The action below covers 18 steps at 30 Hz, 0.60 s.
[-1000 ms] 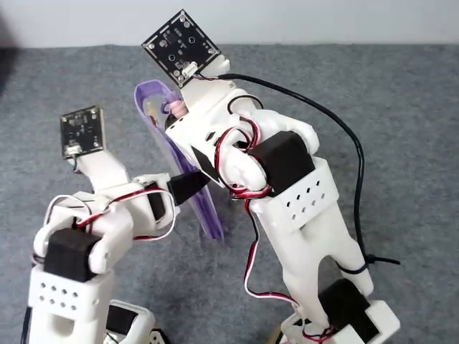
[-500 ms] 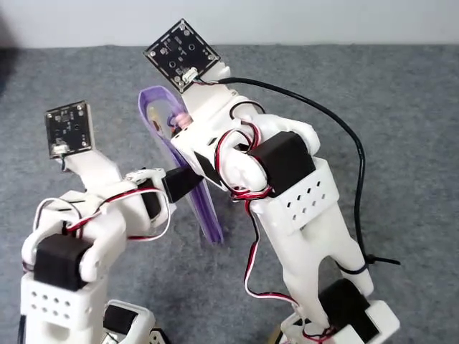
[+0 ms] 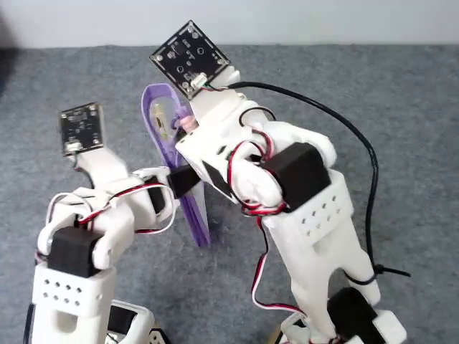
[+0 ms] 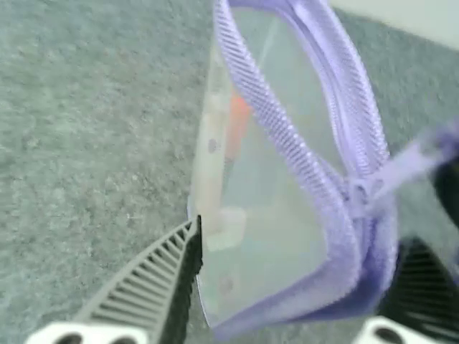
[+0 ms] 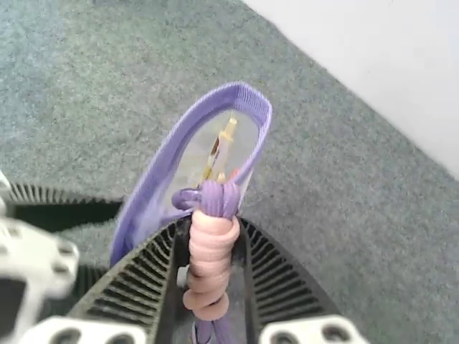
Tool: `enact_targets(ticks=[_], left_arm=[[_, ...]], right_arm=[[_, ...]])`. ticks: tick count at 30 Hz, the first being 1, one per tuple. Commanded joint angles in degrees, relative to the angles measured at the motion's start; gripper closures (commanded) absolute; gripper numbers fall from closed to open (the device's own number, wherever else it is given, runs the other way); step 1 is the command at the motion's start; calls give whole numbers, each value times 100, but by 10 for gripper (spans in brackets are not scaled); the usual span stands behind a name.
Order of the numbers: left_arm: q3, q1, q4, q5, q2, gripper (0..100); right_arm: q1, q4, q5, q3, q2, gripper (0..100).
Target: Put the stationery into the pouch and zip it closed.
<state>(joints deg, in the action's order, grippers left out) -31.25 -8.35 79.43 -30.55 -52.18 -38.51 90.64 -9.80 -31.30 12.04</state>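
The clear pouch [image 3: 193,215] with a purple zipper stands on edge on the grey mat between the two arms. Stationery [image 5: 224,137] lies inside it, seen through the clear side as pale and orange sticks [image 4: 219,154]. My left gripper [image 3: 185,179] is open around the pouch's near end [image 4: 287,236], one finger [image 4: 168,276] on each side. My right gripper [image 5: 210,231] is shut on the pink zipper pull [image 5: 210,261], which hangs from the purple slider [image 4: 362,190]. Beyond the slider the zipper still gapes at the pouch's far end [image 5: 215,136].
Grey carpet-like mat [image 3: 401,107] covers the table, with a white wall along its far edge. A black cable [image 3: 337,129] runs over the right arm. Both arm bodies crowd the near middle, and open mat lies to the far left and right.
The right gripper has drawn the pink pull a little along the zipper toward the near end. The pouch's near end swung slightly left. The left wrist shifted left and came back.
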Motion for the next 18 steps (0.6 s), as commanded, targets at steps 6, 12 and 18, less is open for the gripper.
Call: enact_targets(ticks=[6,12,18], left_arm=[[75,273,-141,97,-88,607],[505,273,-105,97,-88,607],[716,264,-149,404,-88,607]], right_arm=[[-22,637,-44,-229,426,991],[-136,1068,-35,-229,444,991],[-585,1112,0,-193,690,991]])
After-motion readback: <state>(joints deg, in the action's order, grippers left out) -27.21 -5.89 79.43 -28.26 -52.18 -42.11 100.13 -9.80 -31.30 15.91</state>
